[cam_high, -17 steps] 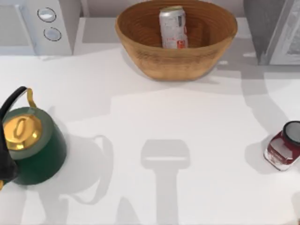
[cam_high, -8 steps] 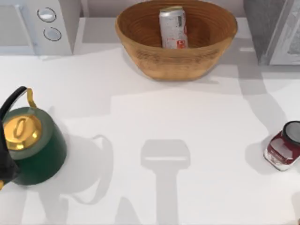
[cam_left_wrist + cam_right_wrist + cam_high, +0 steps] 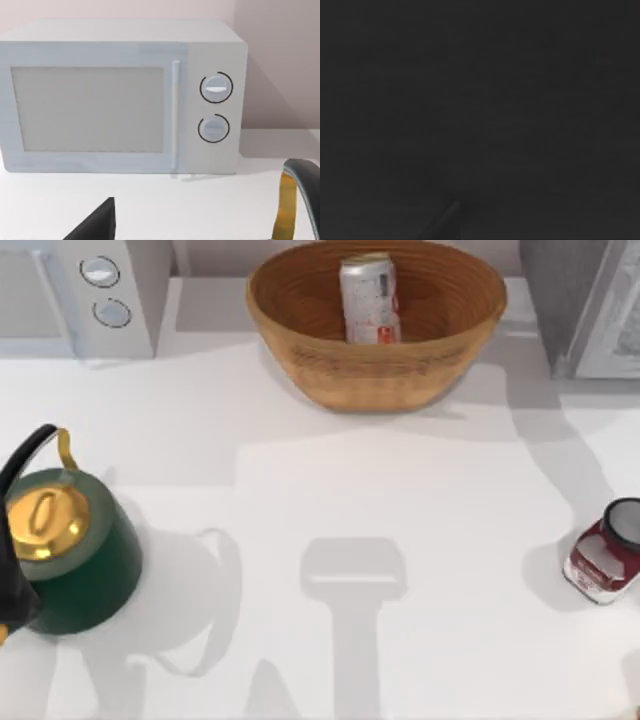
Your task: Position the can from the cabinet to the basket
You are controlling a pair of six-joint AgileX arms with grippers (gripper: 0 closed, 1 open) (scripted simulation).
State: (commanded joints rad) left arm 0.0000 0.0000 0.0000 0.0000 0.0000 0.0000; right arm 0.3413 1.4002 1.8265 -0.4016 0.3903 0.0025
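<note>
When held vs. the pics from 1 s and 0.5 s back, almost no change to tell of. Same spot for the can (image 3: 368,298): upright inside the basket (image 3: 376,375), close to the back wall, red marks low down, free of any grip. Only a small slide of the grey shadows on the table (image 3: 320,490), over at the right side, below the cabinet (image 3: 580,305). Prob. from an arm pulling away up high there, but just a guess. Means a done job, most likely: already out of the cabinet and in the basket, so prob. no more to do than park and stay off it. Left gripper (image 3: 100,223) low over the table, facing the microwave (image 3: 120,97), just beside the kettle (image 3: 70,560) handle. Can't tell if spread or pressed together; no sign of pinching anything. Right wrist view dark, so can't tell for the right gripper either. Now the count: 1 can, 1 basket, 1 cabinet w/ a white door at the far right corner, 1 microwave w/ 2 round knobs at the far left corner, 1 green kettle w/ a gold lid at the left edge, 1 dark red jar (image 3: 603,560) w/ a white label at the right edge, well apart from the basket.
</note>
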